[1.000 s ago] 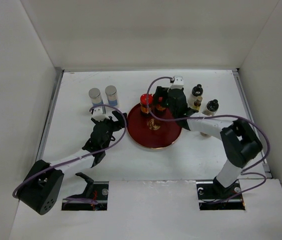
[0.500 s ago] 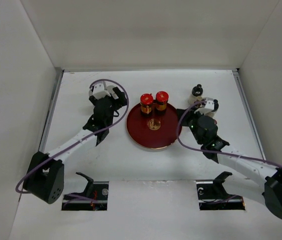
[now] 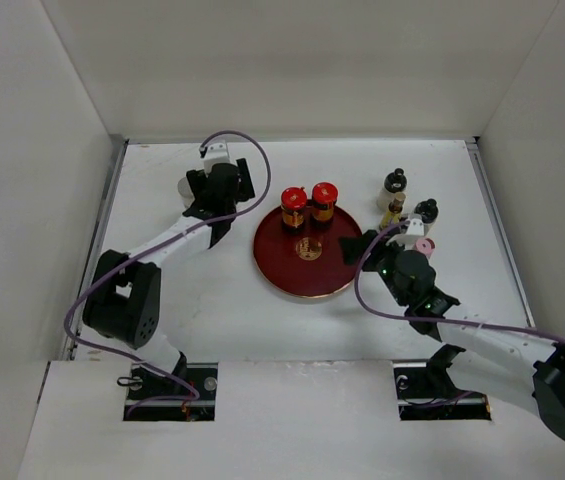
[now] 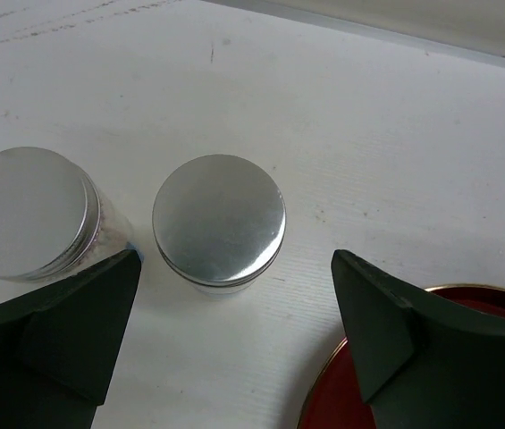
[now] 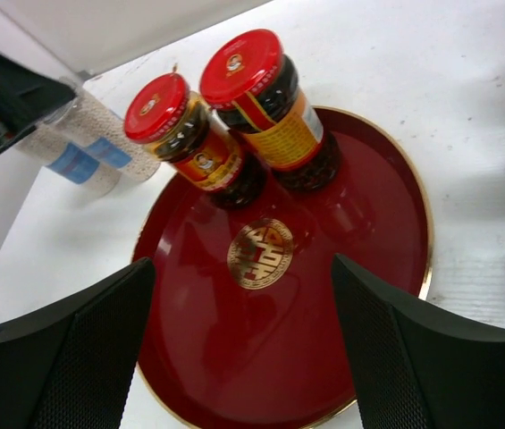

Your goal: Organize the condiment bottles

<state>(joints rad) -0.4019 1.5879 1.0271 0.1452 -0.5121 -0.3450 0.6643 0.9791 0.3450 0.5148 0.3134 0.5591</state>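
Left gripper (image 4: pixel 234 261): jaws spread wide, nothing held. It hangs above the far-left part of the table (image 4: pixel 368 116). In the left wrist view, one silver-capped cylinder (image 4: pixel 219 219) stands upright just ahead of the gap between the two fingers, roughly centred and clear of both. A second silver-capped cylinder (image 4: pixel 29 210) stands close beside the first, outside the left finger. The rim of the tray (image 4: pixel 324 402) shows under the right finger.

Right gripper (image 5: pixel 243 266): jaws spread wide, nothing held. It sits over the near-right part of the tray, pointing across it. The gold emblem (image 5: pixel 259 254) lies between the fingertips in the right wrist view. Two red-capped jars (image 5: pixel 176 134) (image 5: pixel 261 98) stand upright side by side on the far part of the tray, beyond the fingertips and apart from them.

Off the tray, to its right, stand two black-capped bottles (image 3: pixel 394 180) (image 3: pixel 425 210). The pink shaker (image 3: pixel 424 245) stands just beside the right wrist.
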